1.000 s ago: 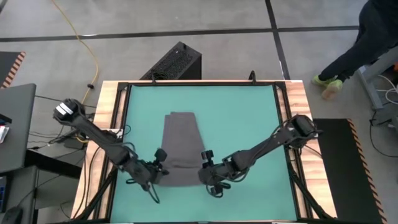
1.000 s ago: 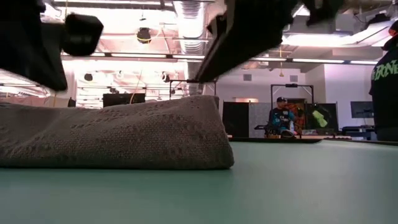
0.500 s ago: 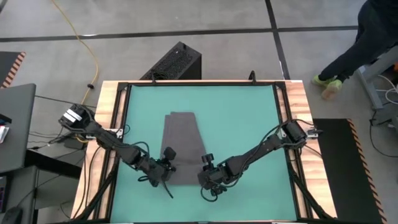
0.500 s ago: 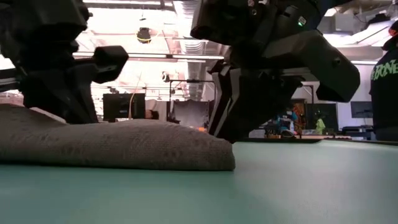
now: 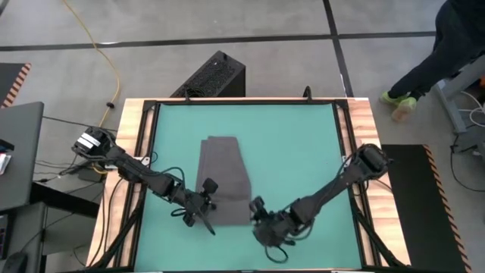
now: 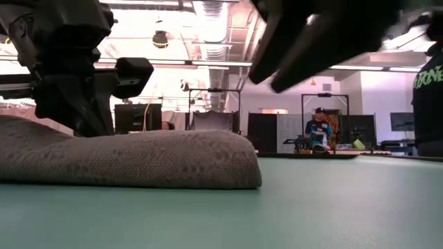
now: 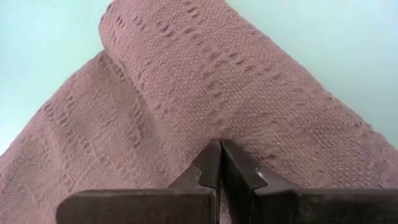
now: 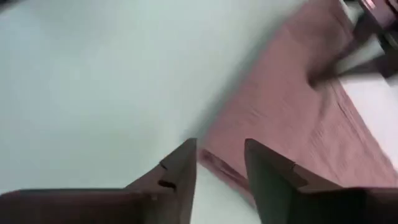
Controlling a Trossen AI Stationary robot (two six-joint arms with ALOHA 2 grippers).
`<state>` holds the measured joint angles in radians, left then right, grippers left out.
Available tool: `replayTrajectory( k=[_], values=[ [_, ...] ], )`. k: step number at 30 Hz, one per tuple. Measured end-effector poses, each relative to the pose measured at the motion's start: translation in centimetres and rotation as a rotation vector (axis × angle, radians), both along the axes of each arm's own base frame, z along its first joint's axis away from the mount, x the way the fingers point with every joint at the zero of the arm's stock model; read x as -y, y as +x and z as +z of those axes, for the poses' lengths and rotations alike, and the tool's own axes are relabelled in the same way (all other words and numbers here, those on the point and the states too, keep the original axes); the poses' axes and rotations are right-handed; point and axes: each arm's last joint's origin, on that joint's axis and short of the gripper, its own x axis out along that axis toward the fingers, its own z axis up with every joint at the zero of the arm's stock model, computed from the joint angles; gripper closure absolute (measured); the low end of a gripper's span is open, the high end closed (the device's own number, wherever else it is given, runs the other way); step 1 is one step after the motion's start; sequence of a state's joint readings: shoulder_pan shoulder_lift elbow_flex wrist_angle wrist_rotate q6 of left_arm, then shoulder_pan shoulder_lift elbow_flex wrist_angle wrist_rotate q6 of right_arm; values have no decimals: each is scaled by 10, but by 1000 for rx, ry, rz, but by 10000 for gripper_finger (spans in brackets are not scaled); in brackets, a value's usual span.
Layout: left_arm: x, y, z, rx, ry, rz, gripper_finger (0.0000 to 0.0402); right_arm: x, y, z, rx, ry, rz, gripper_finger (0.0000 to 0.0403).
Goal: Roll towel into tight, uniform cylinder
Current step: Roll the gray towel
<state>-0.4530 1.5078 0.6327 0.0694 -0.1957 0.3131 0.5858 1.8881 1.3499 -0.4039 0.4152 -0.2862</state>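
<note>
— High view first: what fills the table?
— A teal mat (image 5: 303, 152), framed by the wooden table (image 5: 362, 121). On it, left of centre, lies the towel (image 5: 223, 178), a folded grey strip with its near end bunched.
— And the arms?
— The left gripper (image 7: 219, 163) sits on the towel's near left corner, fingers pressed together on the cloth. The right gripper (image 8: 221, 163) hovers just off the near right corner, fingers parted, holding nothing.
</note>
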Motion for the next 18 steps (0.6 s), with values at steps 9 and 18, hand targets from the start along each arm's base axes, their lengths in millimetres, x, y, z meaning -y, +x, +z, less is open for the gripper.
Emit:
replayTrajectory(
  k=[9, 18],
  values=[
    [-4, 2, 0, -6, -13, 18, 401, -9, 13, -15, 67, -69, 2, 157],
    [-4, 1, 0, -10, -22, 19, 402, -8, 19, -40, 13, -110, -10, 137]
  ],
)
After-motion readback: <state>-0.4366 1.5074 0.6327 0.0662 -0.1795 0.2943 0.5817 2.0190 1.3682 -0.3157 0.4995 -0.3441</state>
